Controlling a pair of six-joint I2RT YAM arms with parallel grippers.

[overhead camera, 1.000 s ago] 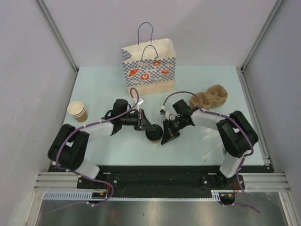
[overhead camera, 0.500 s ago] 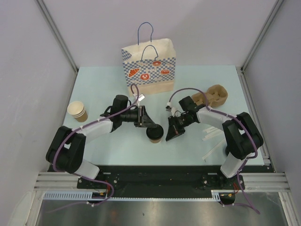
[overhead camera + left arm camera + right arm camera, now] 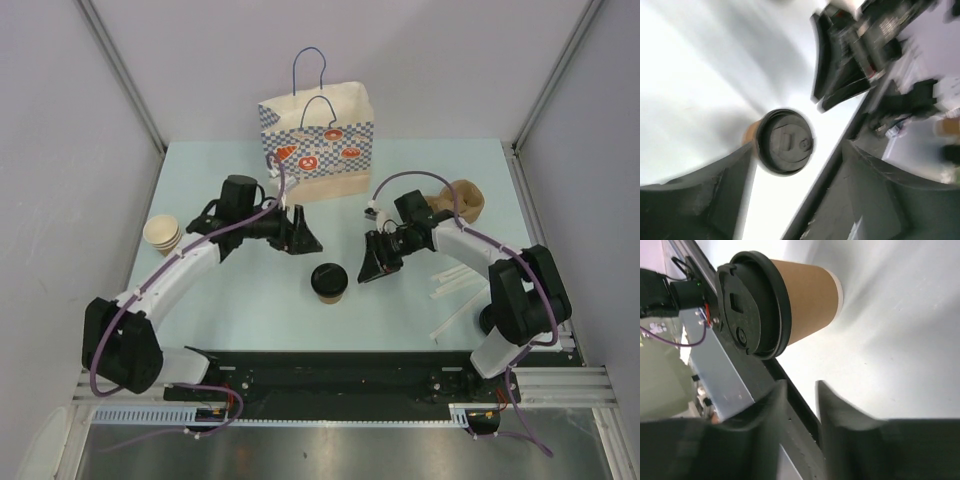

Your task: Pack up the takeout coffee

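Observation:
The takeout coffee [image 3: 328, 281], a brown paper cup with a black lid, stands upright and alone on the pale table, near the front middle. My left gripper [image 3: 301, 237] hovers up and to the left of it, open wide and holding nothing. In the left wrist view the lid [image 3: 784, 141] shows just beyond the spread fingers [image 3: 700, 195]. My right gripper [image 3: 376, 268] sits just right of the cup, a narrow gap between its jaws and nothing in it. The right wrist view has the cup [image 3: 800, 295] ahead of the gripper [image 3: 801, 390], apart from it.
A patterned paper bag [image 3: 318, 150] with handles stands open at the back middle. A stack of lidless brown cups [image 3: 164, 236] is at the left. A pulp cup carrier [image 3: 455, 203] lies at the right, with white sticks [image 3: 450, 295] in front of it.
Both grippers were at the cup a second ago. They have opened and drawn back, the left up and to the left, the right to the right. The cup stands free.

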